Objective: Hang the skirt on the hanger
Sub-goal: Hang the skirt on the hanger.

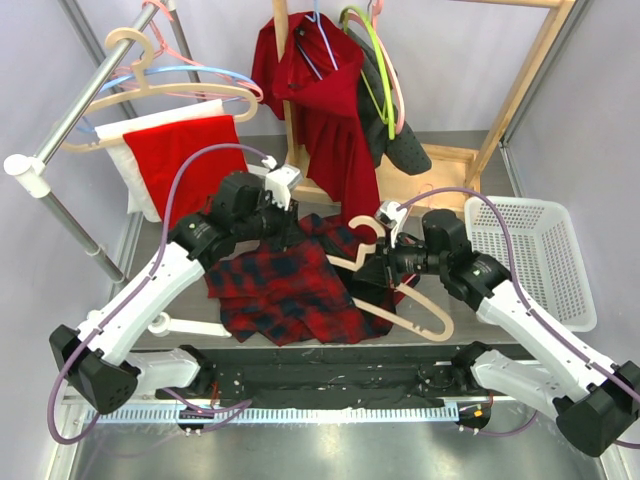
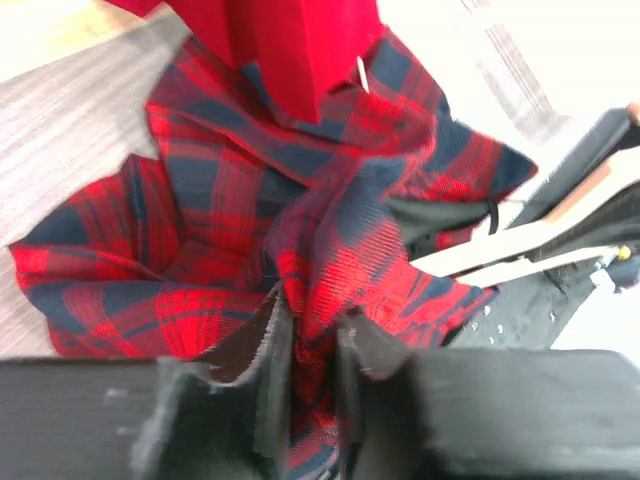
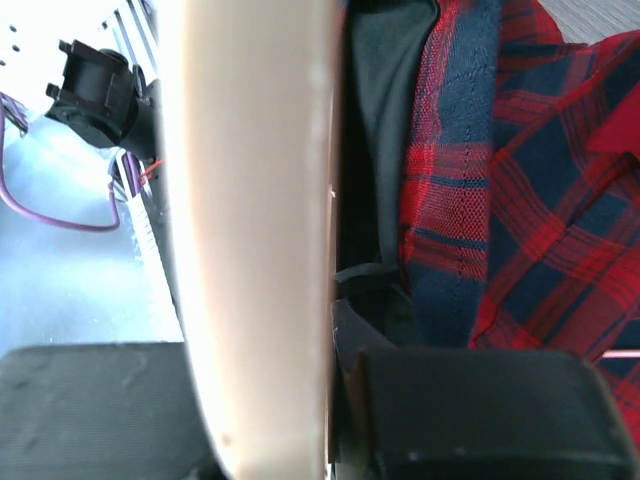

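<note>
Left hand (image 2: 312, 380) pinched fold of plaid skirt (image 1: 285, 285). Right hand (image 1: 385, 262) clamped beige hanger (image 3: 250, 220), long axis 10-to-4 o'clock; skirt lay at 9 o'clock from it.

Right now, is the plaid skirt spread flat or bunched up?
Bunched up: the skirt rises in folds where the left gripper pinches it.

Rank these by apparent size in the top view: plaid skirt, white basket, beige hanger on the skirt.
Largest: red-and-navy plaid fabric skirt.
Then: white plastic mesh basket.
Smallest: thin beige plastic hanger.

Left hand (image 2: 312, 345) pinching skirt (image 2: 220, 220); right hand (image 3: 275, 400) clamping hanger (image 3: 250, 150).
</note>
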Robot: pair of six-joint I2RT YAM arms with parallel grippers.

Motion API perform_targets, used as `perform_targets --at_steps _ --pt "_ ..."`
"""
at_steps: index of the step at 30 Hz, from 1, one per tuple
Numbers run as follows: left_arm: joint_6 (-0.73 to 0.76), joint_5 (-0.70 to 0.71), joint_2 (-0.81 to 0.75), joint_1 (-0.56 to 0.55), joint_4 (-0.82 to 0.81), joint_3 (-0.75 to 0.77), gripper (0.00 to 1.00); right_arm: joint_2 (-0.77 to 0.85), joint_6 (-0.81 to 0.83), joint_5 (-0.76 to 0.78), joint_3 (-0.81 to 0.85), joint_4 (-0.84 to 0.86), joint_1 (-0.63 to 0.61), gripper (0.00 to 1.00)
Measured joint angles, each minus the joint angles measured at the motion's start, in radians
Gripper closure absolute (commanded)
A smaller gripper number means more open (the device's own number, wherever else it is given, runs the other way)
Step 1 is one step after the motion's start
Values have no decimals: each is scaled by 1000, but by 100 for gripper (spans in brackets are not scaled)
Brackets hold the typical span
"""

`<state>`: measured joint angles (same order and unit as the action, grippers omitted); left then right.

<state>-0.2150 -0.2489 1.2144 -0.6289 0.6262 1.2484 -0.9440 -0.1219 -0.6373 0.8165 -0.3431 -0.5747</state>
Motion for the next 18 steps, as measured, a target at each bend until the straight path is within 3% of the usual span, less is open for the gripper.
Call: perform_targets --at_steps 6,11,13,14,15,16,18 --pt "90 -191 18 0 61 1 49 30 15 -3 5 -33 0 99" --pt "160 -382 44 -9 110 1 43 16 16 -24 8 -34 0 99" --pt "187 -418 55 -23 125 1 52 5 16 -41 11 -35 -2 99" --pt "197 -430 60 -32 132 1 62 1 16 -48 11 -37 -2 99" --pt "204 -436 66 -41 138 1 86 0 16 -52 11 -39 -2 99" --pt "210 -437 72 -48 141 1 96 1 16 -58 11 -42 -3 99" --pt "218 -420 82 -61 143 1 100 2 16 -61 11 -46 -5 99"
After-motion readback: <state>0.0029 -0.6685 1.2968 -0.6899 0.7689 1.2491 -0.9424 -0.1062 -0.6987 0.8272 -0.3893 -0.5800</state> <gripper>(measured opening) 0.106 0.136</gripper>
